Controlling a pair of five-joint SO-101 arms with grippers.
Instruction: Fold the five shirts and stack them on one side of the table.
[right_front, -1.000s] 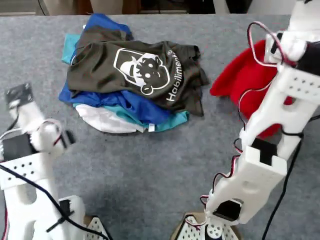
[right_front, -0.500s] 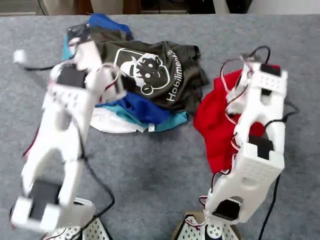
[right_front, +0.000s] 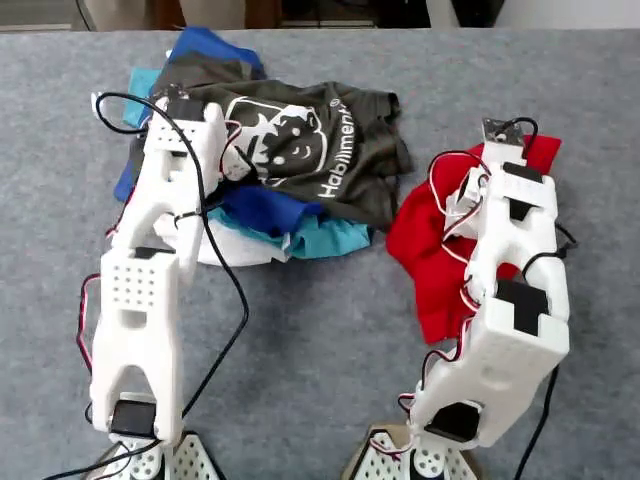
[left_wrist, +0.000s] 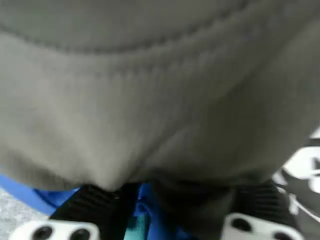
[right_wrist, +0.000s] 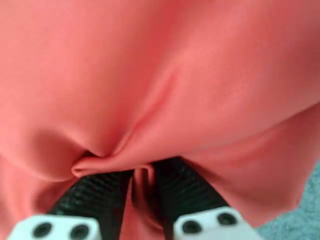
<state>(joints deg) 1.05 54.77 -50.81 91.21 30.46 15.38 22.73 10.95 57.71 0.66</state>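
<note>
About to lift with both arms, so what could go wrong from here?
1. At the left gripper, blue shirt fabric is bunched in with the grey shirt. A lift may drag both, and perhaps the rest of the pile.
2. The right gripper pinches only a small fold of the red shirt, which might slip out.

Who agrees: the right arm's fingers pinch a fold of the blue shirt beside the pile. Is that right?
No. The right arm's fingers pinch a fold of the red shirt, not a blue one, beside the pile; the right wrist view shows it.
</note>
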